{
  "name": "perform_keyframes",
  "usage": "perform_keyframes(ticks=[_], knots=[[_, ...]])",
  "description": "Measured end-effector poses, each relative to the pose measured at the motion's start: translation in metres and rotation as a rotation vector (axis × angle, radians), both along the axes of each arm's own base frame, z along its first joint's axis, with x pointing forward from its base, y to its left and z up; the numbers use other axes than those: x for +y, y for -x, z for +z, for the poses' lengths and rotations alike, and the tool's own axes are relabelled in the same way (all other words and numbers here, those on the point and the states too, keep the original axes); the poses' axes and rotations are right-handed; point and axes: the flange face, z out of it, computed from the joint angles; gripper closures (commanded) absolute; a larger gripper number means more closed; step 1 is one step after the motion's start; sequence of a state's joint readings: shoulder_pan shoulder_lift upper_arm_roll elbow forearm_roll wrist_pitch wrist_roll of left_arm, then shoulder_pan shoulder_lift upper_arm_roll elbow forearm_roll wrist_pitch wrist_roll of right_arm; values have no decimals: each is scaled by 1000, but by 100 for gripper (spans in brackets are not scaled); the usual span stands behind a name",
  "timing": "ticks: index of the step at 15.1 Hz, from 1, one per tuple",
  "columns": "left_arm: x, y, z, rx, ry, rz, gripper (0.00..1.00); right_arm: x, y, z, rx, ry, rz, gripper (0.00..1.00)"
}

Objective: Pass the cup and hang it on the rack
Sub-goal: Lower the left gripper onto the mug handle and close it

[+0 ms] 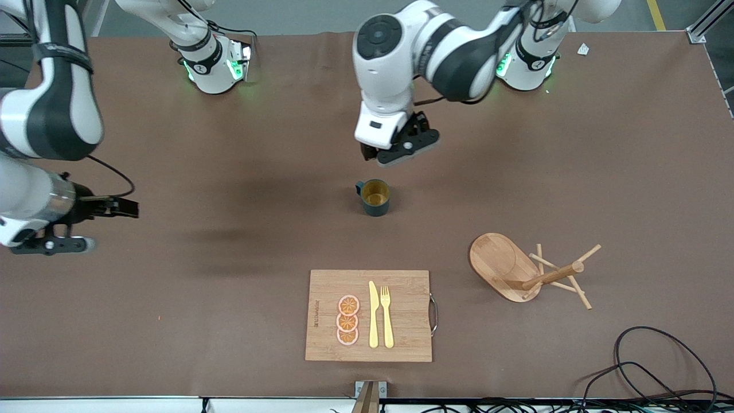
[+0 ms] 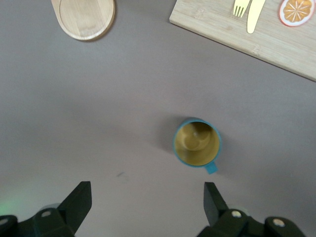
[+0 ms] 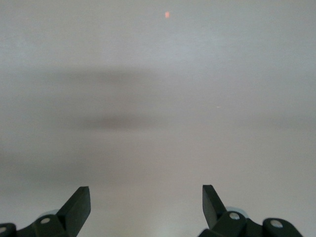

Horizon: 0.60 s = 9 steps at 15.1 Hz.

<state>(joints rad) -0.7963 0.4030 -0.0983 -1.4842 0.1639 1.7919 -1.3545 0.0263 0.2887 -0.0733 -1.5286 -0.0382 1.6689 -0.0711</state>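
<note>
So our left gripper has its fingers spread wide with nothing between them, hanging over bare table just short of the cup. In the left wrist view the cup sits upright, yellow inside showing, handle sticking out toward the gripper's end of the frame. It's near the middle of the table, farther from the front camera than the cutting board.

Our right gripper is also fully released and holds nothing, waiting over the right arm's end of the table. Its wrist view shows only bare surface between the fingers.

Here's what worries us:

- The cup isn't centred between the left fingers; it sits off toward one of them. If we drop straight down, we guess one finger clips the rim or the handle and tips the cup or shoves it away.
- The handle is small. Grab across it and the cup probably twists in the grip, which would mess up the handover.
- The rack is standing upright, oval base flat on the table and pegs up in the air, toward the left arm's end. The pegs look usable like that, so hanging looks possible.
- The knife, fork and orange slices on the board look well apart from all this.
</note>
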Motion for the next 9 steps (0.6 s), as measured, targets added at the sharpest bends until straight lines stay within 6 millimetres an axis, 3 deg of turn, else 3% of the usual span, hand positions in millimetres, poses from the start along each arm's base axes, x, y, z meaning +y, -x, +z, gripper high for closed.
perform_keyframes(ticks=[2, 5, 9], knots=[[-28, 19, -32, -67, -44, 83, 0, -14, 2, 5, -7, -2, -10, 0], [-61, 42, -80, -160, -71, 200, 0, -10, 0, 11, -23, -3, -4, 0], [-92, 62, -127, -307, -103, 317, 1, -8, -1, 30, -32, -3, -1, 0]])
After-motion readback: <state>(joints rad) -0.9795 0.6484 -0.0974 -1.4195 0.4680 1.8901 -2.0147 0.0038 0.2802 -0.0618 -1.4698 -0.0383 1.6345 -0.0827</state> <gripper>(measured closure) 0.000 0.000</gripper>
